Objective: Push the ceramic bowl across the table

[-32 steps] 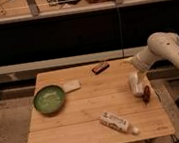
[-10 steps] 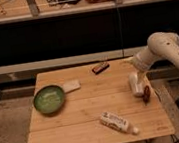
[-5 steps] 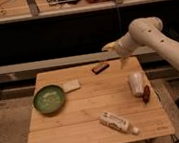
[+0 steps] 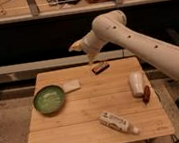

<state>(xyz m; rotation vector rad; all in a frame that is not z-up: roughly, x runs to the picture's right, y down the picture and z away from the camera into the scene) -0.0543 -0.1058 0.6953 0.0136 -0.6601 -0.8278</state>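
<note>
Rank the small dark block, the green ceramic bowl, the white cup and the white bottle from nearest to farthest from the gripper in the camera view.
The gripper hangs above the table's far edge.
1. Small dark block: far edge, under the gripper.
2. Green ceramic bowl, left, and white cup, right: too close to call.
3. White bottle: front, lying down.

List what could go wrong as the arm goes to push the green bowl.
The ceramic bowl sits by the table's left edge; a leftward push may tip it off.
The pale block lies right beside the bowl and may get swept along.
</note>
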